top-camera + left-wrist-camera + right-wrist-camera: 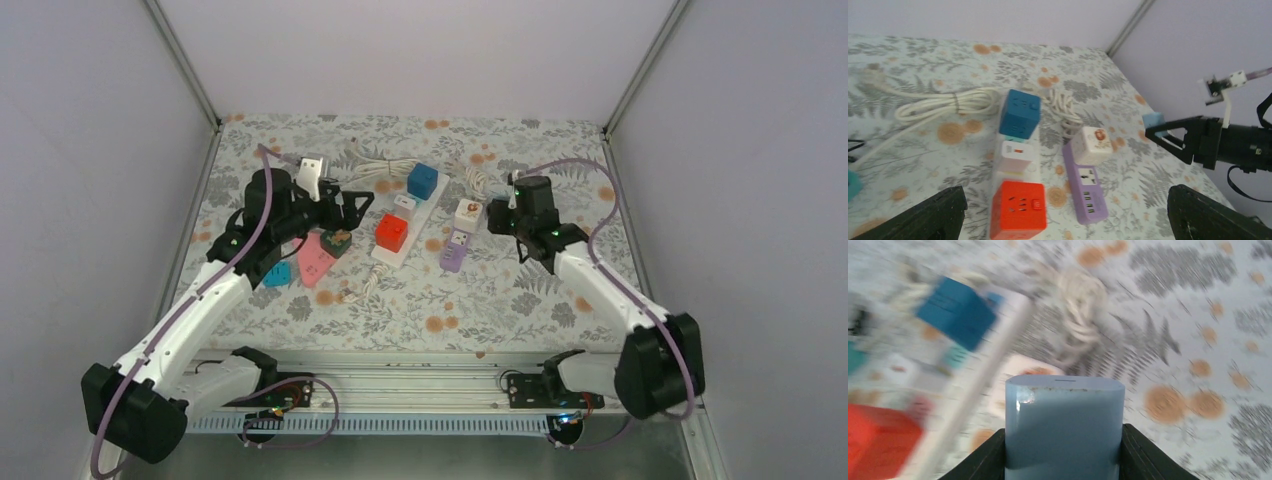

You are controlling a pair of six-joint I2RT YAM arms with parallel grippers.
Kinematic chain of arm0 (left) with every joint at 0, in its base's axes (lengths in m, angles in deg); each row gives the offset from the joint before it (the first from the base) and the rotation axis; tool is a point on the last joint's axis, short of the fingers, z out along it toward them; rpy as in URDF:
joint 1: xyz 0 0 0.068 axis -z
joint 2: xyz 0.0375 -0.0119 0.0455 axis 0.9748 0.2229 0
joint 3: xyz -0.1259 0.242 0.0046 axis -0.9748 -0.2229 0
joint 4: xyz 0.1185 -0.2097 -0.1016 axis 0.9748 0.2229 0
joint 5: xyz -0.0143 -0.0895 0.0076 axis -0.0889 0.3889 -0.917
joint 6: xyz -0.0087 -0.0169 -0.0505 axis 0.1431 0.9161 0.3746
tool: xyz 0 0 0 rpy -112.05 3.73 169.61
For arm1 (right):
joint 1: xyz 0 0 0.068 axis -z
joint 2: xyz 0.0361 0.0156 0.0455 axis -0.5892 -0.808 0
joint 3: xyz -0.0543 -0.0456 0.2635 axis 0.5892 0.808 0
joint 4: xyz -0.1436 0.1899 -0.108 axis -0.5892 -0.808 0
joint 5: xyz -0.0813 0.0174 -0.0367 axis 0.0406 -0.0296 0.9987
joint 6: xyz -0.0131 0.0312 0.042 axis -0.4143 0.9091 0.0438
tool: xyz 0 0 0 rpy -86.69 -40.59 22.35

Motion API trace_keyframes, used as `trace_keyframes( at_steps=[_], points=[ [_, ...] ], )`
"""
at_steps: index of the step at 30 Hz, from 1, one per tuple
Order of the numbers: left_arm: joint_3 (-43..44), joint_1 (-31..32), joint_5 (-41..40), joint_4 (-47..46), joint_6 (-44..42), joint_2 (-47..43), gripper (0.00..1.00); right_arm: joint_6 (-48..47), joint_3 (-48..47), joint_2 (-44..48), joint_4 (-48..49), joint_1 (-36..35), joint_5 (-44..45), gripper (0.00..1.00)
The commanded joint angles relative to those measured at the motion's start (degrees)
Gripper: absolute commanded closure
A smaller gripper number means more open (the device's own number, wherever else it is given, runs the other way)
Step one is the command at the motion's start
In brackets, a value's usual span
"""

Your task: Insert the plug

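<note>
Right gripper (1063, 442) clenched on pale blue plug (1064, 410), its long axis running out along the fingers. Purple strip (1085, 192) lies just left of it, so the right arm is nearer. Left gripper (1066, 200) gapes wide, holding nothing.

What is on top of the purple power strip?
A white cube adapter with an orange picture sits on the purple strip, at its far end. It hides whatever is beneath it. The near end shows a free socket and small ports.

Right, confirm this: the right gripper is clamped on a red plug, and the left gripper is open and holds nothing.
Wrong colour: the plug in the right gripper is light blue, not red, as the right wrist view shows. The left gripper is open and holds nothing.
</note>
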Motion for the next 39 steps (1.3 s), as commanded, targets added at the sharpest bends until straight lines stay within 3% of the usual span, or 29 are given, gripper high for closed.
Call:
trace_keyframes(
  at_steps=[1,7,11,15,21,29,33,39],
  points=[
    [4.02,-0.09,10.87,-1.83,0.83,2.14,0.0,-2.93,-1.35,7.29,4.83,-3.74,-8.04,0.62],
    [7.47,1.21,28.01,-3.18,1.76,8.57,0.0,-11.4,-0.22,10.88,10.88,-12.24,-24.67,0.63],
    [8.33,2.71,32.35,-3.97,6.47,12.64,0.0,-15.62,0.5,11.13,14.71,-18.49,-29.46,0.63],
    [10.27,2.76,39.16,-0.06,8.97,17.77,0.04,-20.27,-0.83,9.14,14.79,-22.39,-28.45,0.65],
    [9.42,1.42,45.91,3.79,9.21,19.98,0.13,-26.36,-2.85,6.73,13.68,-26.16,-20.16,0.66],
    [10.26,2.01,47.07,7.61,6.12,20.45,0.33,-28.32,-2.62,5.14,13.52,-27.8,-16.98,0.67],
    [11.72,2.33,44.59,11.46,3.57,20.78,0.35,-28.87,-3.3,4.11,12.73,-28.53,-16.9,0.67],
    [12.92,2.59,41.64,15.21,2.69,22.42,0.61,-29.34,-3.83,3.03,12.4,-29.86,-14.3,0.69]
  ],
)
